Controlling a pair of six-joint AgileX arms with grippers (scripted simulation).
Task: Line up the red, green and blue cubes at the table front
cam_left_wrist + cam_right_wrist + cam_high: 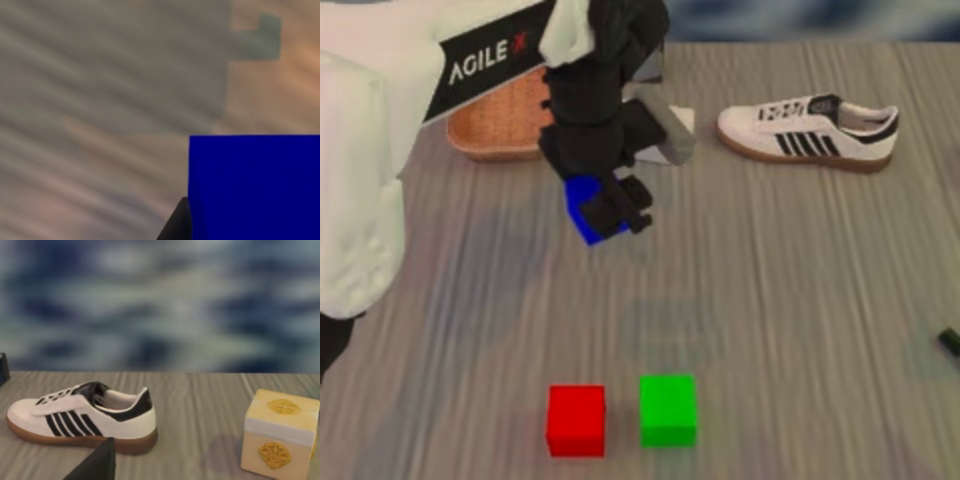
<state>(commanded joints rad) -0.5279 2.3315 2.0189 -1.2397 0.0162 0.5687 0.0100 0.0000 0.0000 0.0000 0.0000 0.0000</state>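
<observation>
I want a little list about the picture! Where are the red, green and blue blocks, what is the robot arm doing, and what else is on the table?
red cube: table front, left of the green one, apart from it
green cube: table front, beside red
blue cube: farther back, at the left gripper
left gripper: on the blue cube; jaws hard to make out
right arm: out of the top view
other things: sneaker, basket, yellow-patterned box
</observation>
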